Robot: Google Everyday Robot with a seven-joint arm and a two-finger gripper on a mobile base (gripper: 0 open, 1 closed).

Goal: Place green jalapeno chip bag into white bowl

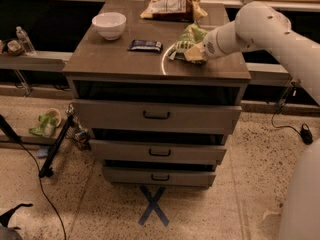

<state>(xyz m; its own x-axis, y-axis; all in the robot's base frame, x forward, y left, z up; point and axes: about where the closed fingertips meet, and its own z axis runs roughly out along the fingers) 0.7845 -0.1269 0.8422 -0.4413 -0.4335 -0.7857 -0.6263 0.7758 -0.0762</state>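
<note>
Camera view: claw (194, 50) mostly hidden against green jalapeno chip bag (184, 36); grip cannot be told.

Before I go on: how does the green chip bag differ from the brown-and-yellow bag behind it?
The green jalapeno chip bag is green with pale patches; the brown-and-yellow bag carries a white label. The green bag looks smaller than the brown-and-yellow one. The gripper is at the green bag, on the right; the brown-and-yellow bag lies apart at the back. Both are crinkly snack bags on the cabinet top.
</note>
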